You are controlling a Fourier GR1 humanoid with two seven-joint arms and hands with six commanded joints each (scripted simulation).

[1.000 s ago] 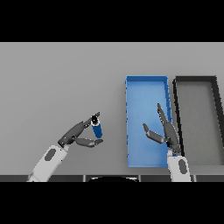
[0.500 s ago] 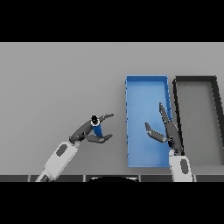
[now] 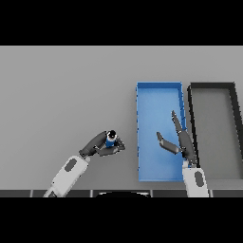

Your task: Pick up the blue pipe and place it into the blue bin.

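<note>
The blue pipe (image 3: 111,140), a short blue tube with a dark end cap, stands upright just left of the blue bin (image 3: 142,95). My left hand (image 3: 97,144) has its fingers and thumb curled round the pipe, hiding its lower part. My right hand (image 3: 182,140) hovers over the lower half of the blue bin with straight fingers and thumb spread, holding nothing.
A black bin (image 3: 211,86) sits right beside the blue bin on its right. Both bins reach close to the table's near edge. The grey table (image 3: 61,90) stretches wide to the left and back.
My left hand has moved right toward the blue bin and closed round the pipe, carrying it along. My right hand has barely shifted.
</note>
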